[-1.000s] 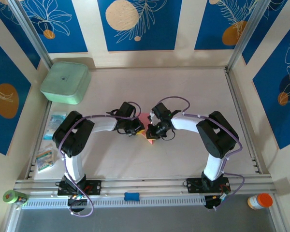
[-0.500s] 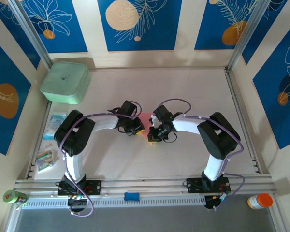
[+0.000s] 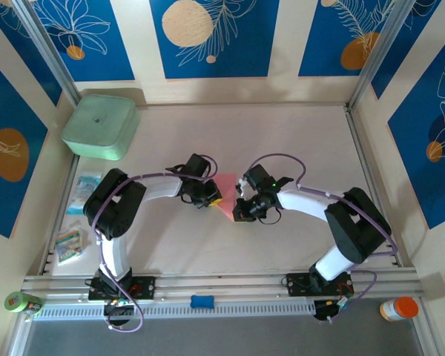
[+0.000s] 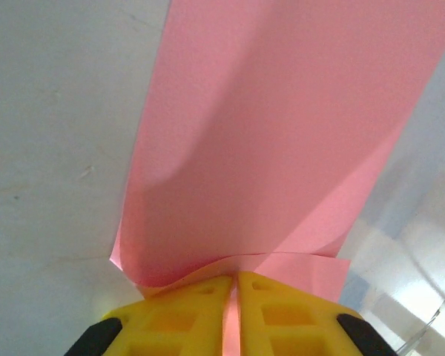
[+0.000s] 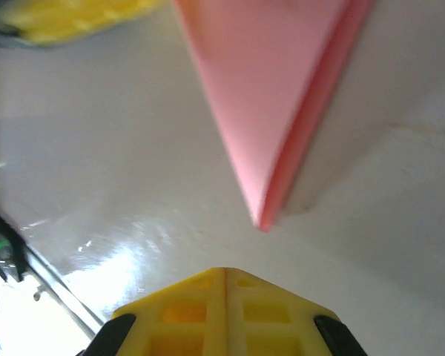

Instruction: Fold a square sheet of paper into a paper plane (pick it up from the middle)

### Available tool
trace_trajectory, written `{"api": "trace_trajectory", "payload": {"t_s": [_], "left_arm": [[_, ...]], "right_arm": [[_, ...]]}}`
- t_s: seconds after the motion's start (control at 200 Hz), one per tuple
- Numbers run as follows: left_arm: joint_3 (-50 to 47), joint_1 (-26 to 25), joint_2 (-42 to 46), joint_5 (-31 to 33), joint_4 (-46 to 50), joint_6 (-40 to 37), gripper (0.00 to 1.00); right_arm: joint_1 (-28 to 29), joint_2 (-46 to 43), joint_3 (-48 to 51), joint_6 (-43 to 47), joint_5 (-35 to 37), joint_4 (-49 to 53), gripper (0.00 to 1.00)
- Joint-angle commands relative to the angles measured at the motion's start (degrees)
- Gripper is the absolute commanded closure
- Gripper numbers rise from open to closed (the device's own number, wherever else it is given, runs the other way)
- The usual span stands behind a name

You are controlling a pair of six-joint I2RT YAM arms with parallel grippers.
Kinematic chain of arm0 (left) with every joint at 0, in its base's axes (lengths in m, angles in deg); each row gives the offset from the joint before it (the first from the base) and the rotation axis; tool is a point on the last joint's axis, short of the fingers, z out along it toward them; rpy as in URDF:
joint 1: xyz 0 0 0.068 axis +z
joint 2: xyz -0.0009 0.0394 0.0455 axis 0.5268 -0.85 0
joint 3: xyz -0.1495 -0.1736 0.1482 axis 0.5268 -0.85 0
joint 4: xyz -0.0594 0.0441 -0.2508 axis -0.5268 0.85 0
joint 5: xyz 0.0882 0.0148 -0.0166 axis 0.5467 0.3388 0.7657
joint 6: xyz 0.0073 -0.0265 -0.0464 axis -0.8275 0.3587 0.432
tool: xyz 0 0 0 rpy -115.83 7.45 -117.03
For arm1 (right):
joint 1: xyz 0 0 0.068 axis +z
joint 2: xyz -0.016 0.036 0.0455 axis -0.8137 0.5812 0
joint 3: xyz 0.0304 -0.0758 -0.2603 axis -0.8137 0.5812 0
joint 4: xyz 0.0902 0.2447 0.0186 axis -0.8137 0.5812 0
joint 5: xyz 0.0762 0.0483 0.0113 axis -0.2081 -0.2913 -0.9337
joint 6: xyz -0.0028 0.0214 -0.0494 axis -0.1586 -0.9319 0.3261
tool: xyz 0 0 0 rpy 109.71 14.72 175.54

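The pink square sheet of paper, folded into a pointed dart shape, lies at the table's middle between both arms. My left gripper is shut on its near edge; in the left wrist view the paper stretches away from the yellow fingertips with a strip pinched between them. My right gripper is shut with nothing in it, just off the paper's pointed tip. In the right wrist view its yellow fingertips sit pressed together a short way below that tip.
A mint-green square box sits at the back left. Small printed packets lie along the left rail. A green tape roll, a blue piece and an orange-capped bottle rest at the front edge.
The right gripper has drawn back to the right and toward the front, off the paper, leaving more of the pink sheet in view. The left gripper has kept its grip and place.
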Motion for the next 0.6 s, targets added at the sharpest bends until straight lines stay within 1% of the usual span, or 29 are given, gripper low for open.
{"api": "trace_trajectory", "payload": {"t_s": [0.0,0.165,0.34,0.465,0.595], "left_arm": [[0.0,-0.3,-2.0,2.5,5.3,-0.9,0.85],[0.3,-0.5,-2.0,1.9,4.5,-0.4,0.85],[0.9,-0.5,-1.0,1.4,3.9,-0.4,0.85],[0.3,-0.5,1.2,0.1,-0.8,-1.2,0.83],[-2.4,-0.6,5.0,-1.3,-8.4,-3.3,0.81]], "right_arm": [[0.4,1.5,-3.8,0.1,1.1,0.9,0.96],[1.3,8.5,-7.9,0.3,3.0,0.9,0.96],[1.8,12.2,-9.3,0.1,4.7,1.5,0.98],[1.7,13.4,-8.9,0.2,6.3,2.3,0.99],[1.7,14.5,-8.5,0.1,6.5,2.7,0.99]]}}
